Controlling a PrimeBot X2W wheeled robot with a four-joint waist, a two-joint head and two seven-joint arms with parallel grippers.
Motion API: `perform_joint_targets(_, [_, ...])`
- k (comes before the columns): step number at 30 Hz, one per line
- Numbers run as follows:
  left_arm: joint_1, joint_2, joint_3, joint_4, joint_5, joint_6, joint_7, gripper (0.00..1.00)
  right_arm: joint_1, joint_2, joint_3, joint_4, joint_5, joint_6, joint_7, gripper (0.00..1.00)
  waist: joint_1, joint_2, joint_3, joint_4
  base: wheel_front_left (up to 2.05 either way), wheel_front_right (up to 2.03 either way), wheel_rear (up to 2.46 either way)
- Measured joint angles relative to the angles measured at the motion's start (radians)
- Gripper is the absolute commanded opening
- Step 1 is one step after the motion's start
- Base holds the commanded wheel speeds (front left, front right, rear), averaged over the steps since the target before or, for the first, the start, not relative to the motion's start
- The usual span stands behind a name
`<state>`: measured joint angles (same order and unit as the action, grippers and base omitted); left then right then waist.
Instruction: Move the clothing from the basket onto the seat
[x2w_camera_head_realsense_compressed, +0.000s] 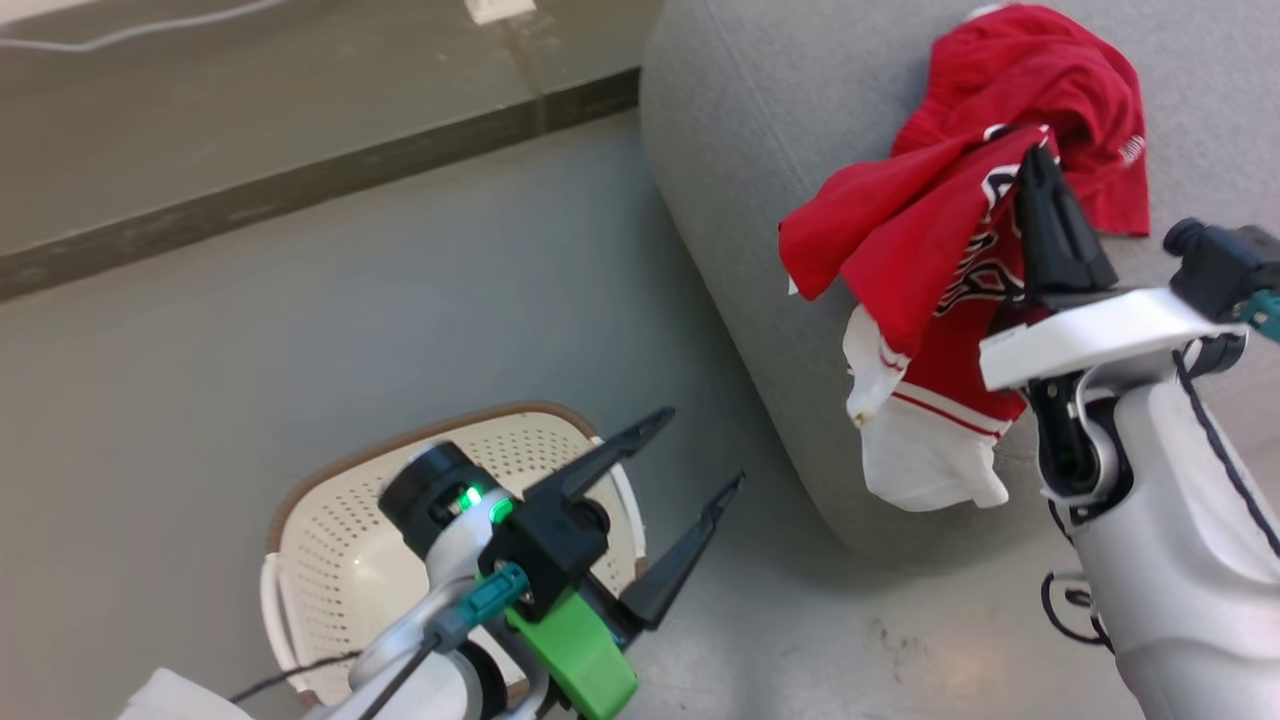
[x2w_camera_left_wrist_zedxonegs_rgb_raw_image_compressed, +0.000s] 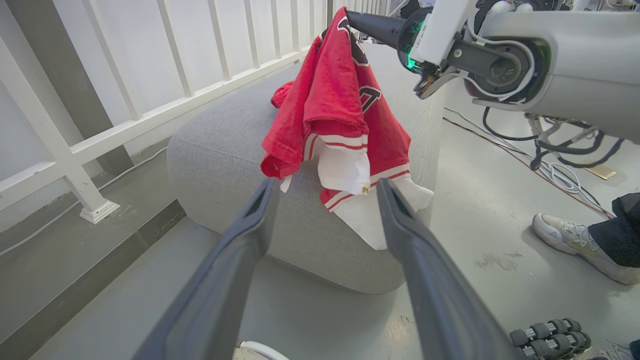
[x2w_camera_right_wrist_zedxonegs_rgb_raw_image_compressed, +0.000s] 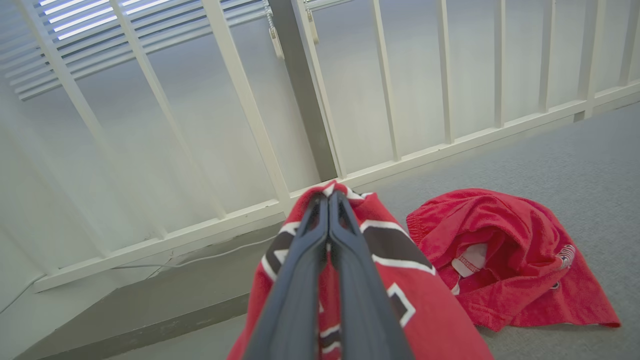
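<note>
Seat (x2w_camera_head_realsense_compressed: 760, 150) holds 1 red garment (x2w_camera_head_realsense_compressed: 1060, 80); right gripper (x2w_camera_head_realsense_compressed: 1035, 160) pinches 2nd garment (x2w_camera_head_realsense_compressed: 930, 250) at its edge; left gripper (x2w_camera_head_realsense_compressed: 700, 448) spread above basket (x2w_camera_head_realsense_compressed: 330, 560)

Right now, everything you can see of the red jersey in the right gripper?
The red fabric jersey, with black-and-white lettering, white panels and red-striped trim, is pinched at its top in the shut right gripper. It hangs crumpled at the rounded edge of the grey upholstered seat, white hem dangling above the floor. A second red garment lies beside it on the seat.
</note>
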<state>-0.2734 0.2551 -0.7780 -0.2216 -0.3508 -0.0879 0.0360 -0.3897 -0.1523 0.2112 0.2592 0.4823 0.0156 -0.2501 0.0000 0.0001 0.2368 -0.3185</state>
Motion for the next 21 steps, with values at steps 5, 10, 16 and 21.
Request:
perform_joint_targets(5, [-0.034, 0.01, -0.001, -0.012, 0.005, -0.001, 0.013, 1.0, -0.036, 0.014, -0.042, -0.022, 0.009, 0.002, 0.0, 0.0, 0.0, 0.0, 0.034, -0.032, 0.0, 0.0, 0.0])
perform_joint_targets(10, [-0.057, 0.014, -0.008, -0.015, 0.012, -0.009, 0.025, 1.0, -0.103, 0.004, -0.087, -0.026, 0.01, 0.009, 0.0, 0.0, 0.0, 0.0, 0.072, -0.051, 0.0, 0.0, 0.0])
perform_joint_targets(16, [-0.089, 0.014, -0.026, -0.021, 0.013, -0.013, 0.034, 1.0, -0.225, -0.051, -0.159, -0.022, 0.007, 0.011, 0.0, 0.0, 0.0, 0.0, 0.114, -0.057, 0.0, 0.0, 0.0])
perform_joint_targets(21, [-0.113, 0.013, -0.04, -0.024, 0.013, -0.019, 0.035, 1.0, -0.326, -0.1, -0.208, -0.013, 0.01, 0.019, -0.005, 0.0, 0.0, 0.0, 0.139, -0.042, 0.0, 0.0, 0.0])
